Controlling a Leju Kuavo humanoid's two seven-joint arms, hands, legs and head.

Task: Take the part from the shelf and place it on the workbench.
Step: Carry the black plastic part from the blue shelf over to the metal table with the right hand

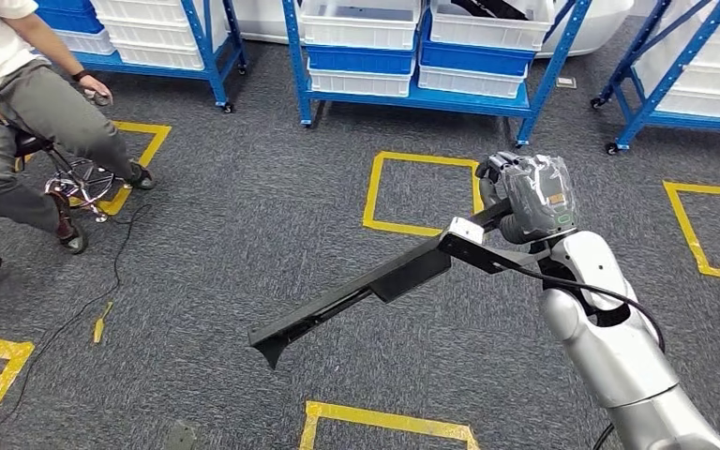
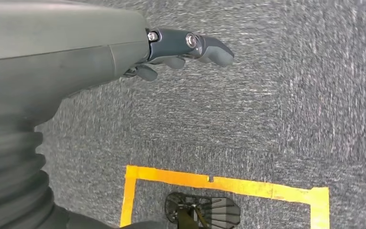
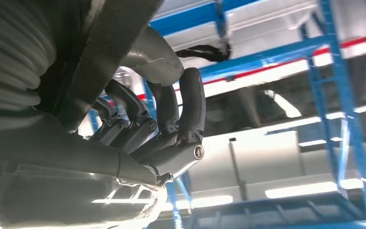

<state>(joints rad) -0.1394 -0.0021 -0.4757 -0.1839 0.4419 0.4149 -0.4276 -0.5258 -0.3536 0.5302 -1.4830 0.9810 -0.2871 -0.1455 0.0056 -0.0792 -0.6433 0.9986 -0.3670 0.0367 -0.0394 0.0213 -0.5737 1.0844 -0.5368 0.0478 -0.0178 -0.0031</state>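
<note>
Right hand (image 1: 525, 192) grips black part (image 1: 366, 291); shelf bins (image 1: 361, 23) beyond.

The carpet (image 1: 244, 234) and blue shelves (image 1: 412, 56) are seen from high up by the head view. The carpet is faced closely by the left wrist view, the shelves by the right.

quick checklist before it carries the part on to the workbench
1. Part in hand: ok. The right hand grips the long black plastic part at one end.
2. Finger wrap: ok. The right wrist view shows dark fingers curled round the part.
3. Free end: ok. It hangs over bare grey carpet, touching nothing.
4. Left hand: ok. It holds nothing, above the carpet.
5. Bystander: not ok. A seated person is close on the left.
6. Workbench position: cannot tell.
</note>
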